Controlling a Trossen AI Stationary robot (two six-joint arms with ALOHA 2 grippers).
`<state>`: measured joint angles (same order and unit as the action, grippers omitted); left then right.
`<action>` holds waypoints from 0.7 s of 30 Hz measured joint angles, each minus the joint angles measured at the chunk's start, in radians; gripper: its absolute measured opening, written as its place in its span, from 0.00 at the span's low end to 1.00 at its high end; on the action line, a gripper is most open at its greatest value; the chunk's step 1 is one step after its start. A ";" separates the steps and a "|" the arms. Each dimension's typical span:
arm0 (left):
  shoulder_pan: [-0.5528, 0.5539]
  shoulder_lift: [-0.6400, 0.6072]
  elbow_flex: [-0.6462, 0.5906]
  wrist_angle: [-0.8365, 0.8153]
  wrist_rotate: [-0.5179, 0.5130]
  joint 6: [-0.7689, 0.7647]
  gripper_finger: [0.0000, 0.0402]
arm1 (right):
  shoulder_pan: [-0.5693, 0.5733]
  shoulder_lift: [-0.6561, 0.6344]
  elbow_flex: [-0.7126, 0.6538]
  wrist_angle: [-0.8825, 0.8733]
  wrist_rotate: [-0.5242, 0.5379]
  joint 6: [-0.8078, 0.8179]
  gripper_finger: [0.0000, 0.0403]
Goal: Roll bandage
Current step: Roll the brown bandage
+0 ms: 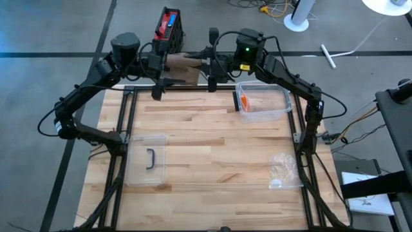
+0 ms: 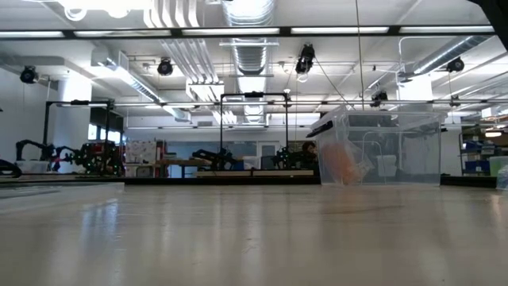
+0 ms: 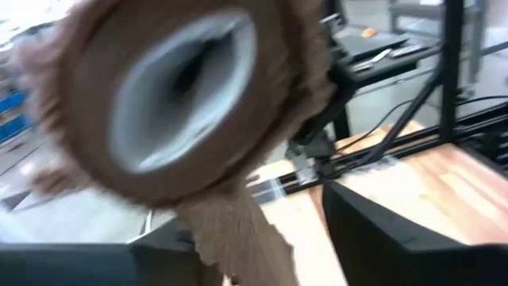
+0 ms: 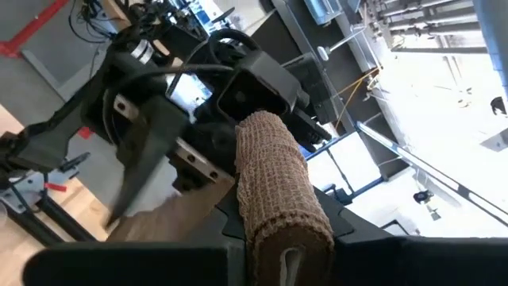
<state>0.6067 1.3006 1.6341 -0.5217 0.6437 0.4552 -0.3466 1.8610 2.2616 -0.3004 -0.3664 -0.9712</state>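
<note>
Left claw [image 1: 168, 63] and right claw [image 1: 205, 63] meet nose to nose just past the far edge of the desk [image 1: 212, 148], up in the air, with the bandage [image 1: 183, 64] between them. In the right wrist view we see the roll [image 4: 278, 187] standing on end right at that claw's front and seemingly gripped there, though the fingers themselves don't show, so we can't tell for sure. In the left wrist view we see the roll [image 3: 186, 95] end-on, hollow core facing the camera, with a loose tail [image 3: 234, 238] hanging down from it. The left claw is about half open and closing.

We judge the step as winding the tail onto the roll. To do it well: keep one claw firm on the core, let the other feed the tail under light tension, keep the layers lined up so the roll doesn't cone, and don't let the tail snag on the frame rail below.

Relative to the bandage: the clear bin [image 1: 262, 103] with something orange in it sits on the desk to the right and nearer us, the lid [image 1: 147, 159] lies well apart to the left, and a plastic bag [image 1: 283, 169] lies well apart to the right.
</note>
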 joint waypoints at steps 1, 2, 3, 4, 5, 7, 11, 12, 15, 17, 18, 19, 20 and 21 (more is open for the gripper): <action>0.000 0.000 0.000 -0.004 -0.020 0.000 0.42 | 0.000 0.000 0.000 0.000 0.000 0.002 0.12; 0.000 0.000 0.000 -0.006 -0.035 -0.001 0.38 | 0.000 0.000 0.000 0.000 0.000 0.002 0.12; 0.000 0.000 0.000 -0.008 -0.052 -0.001 0.33 | 0.000 0.000 0.000 0.000 0.000 0.002 0.12; 0.000 0.000 0.000 -0.010 -0.060 -0.001 0.26 | 0.000 0.000 0.000 0.000 0.000 0.002 0.12; 0.000 0.000 0.000 -0.011 -0.064 -0.002 0.19 | 0.000 0.000 0.000 0.001 0.000 -0.001 0.12; 0.000 0.000 0.000 -0.012 -0.069 -0.010 0.06 | 0.000 0.000 0.000 0.003 0.001 -0.012 0.12; 0.000 0.000 0.000 -0.018 -0.066 -0.027 0.04 | -0.001 0.000 0.000 0.028 0.007 -0.072 0.12; 0.000 0.000 0.000 -0.020 -0.056 -0.027 0.03 | -0.001 0.000 0.000 0.038 0.014 -0.091 0.12; 0.000 0.000 -0.007 -0.021 -0.009 -0.027 0.01 | -0.001 0.000 0.000 0.054 0.040 -0.163 0.12; -0.001 0.000 -0.012 -0.021 0.009 -0.027 0.01 | -0.001 0.000 -0.002 0.054 0.058 -0.200 0.12; -0.002 0.000 -0.014 -0.022 0.019 -0.027 0.00 | -0.001 0.001 -0.002 0.054 0.068 -0.210 0.12; -0.002 0.000 -0.015 -0.024 0.028 -0.027 0.00 | 0.000 0.001 -0.002 0.057 0.083 -0.228 0.12; -0.002 0.000 -0.015 -0.023 0.033 -0.027 0.00 | 0.000 0.002 -0.002 0.063 0.099 -0.239 0.12; -0.002 -0.001 -0.015 -0.022 0.040 -0.027 0.00 | 0.000 0.002 -0.003 0.073 0.111 -0.247 0.12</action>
<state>0.6052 1.2999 1.6189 -0.5436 0.6838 0.4278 -0.3470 1.8629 2.2585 -0.2278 -0.2553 -1.2186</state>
